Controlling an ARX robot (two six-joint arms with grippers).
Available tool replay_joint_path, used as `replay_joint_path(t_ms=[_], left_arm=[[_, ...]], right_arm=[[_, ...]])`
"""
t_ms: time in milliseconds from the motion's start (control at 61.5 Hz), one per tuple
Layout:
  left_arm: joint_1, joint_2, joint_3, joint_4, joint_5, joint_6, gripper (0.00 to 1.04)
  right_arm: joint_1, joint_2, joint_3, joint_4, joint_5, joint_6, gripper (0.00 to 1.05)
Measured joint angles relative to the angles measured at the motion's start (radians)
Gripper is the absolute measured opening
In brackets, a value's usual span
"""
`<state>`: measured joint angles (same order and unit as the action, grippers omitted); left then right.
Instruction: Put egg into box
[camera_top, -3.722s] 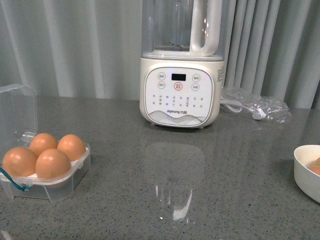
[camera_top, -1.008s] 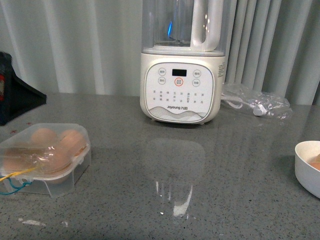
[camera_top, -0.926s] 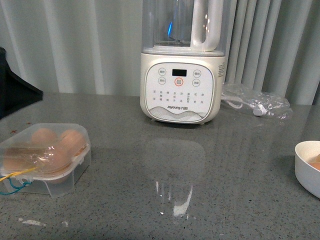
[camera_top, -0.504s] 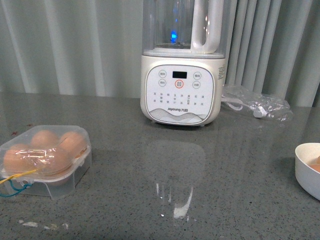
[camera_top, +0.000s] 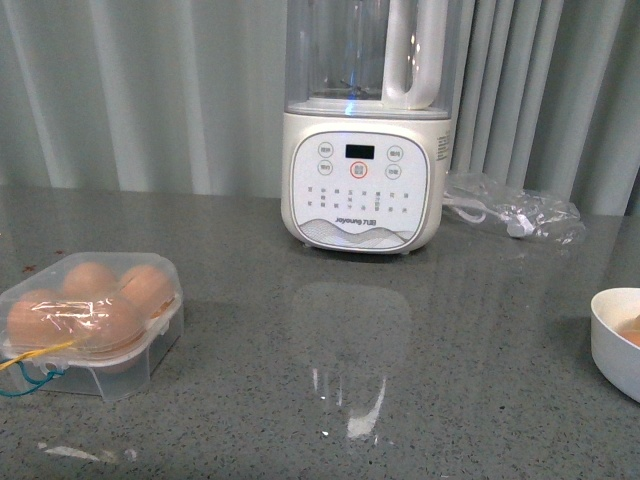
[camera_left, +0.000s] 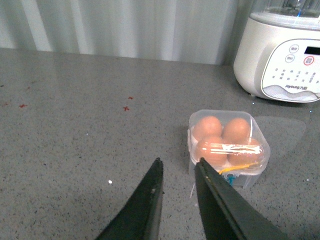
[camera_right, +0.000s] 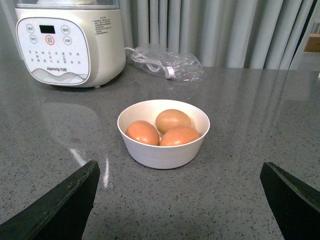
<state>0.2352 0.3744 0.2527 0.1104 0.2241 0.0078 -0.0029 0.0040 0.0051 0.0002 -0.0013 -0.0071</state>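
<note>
Box: small clear plastic four-cell egg case (camera_top: 92, 320) sits at the left edge of the grey speckled countertop (camera_top: 400, 400), lid down over its cells; a blue cord and a yellow strand trail off its near corner
Eggs: four smooth orange-brown eggs (camera_left: 211, 127) fill the case, one per cell, under the lid; which is the task's own egg cannot be told
Left gripper: black left gripper (camera_left: 179, 167) hangs above bare counter just beside the case, touching nothing; fingers stand a narrow gap apart, holding nothing
Right gripper: black right gripper (camera_right: 180, 172) has fingers spread wide, one at each side of the wrist view, empty
Bowl: white round bowl (camera_right: 163, 150) with three brown eggs sits at the counter's right edge, well apart from the case
Back edge: cream blender base with clear jug (camera_top: 364, 180) and a crumpled clear bag (camera_top: 510, 210) stand by the curtain
Open room: wide bare counter between case and bowl
</note>
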Motion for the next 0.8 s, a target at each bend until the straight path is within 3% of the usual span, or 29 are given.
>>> replay_joint_path(t_ms=[98, 211, 309, 520, 618, 796], left_arm=[[-0.051, -0.048, -0.051, 0.008, -0.050, -0.010, 0.04], [-0.095, -0.089, -0.094, 0.009, -0.091, -0.009, 0.04], [-0.198, -0.122, -0.124, 0.008, -0.217, -0.010, 0.04], [-0.235, -0.168, -0.164, 0.006, -0.224, -0.010, 0.04], [-0.235, -0.266, -0.176, -0.105, -0.225, -0.010, 0.04], [-0.235, -0.318, -0.191, -0.116, -0.225, -0.010, 0.04]], right_arm=[[0.000, 0.000, 0.000, 0.000, 0.000, 0.000, 0.98], [0.000, 0.000, 0.000, 0.000, 0.000, 0.000, 0.98], [0.000, 0.000, 0.000, 0.000, 0.000, 0.000, 0.98], [0.000, 0.000, 0.000, 0.000, 0.000, 0.000, 0.98], [0.000, 0.000, 0.000, 0.000, 0.000, 0.000, 0.98], [0.000, 0.000, 0.000, 0.000, 0.000, 0.000, 0.98]])
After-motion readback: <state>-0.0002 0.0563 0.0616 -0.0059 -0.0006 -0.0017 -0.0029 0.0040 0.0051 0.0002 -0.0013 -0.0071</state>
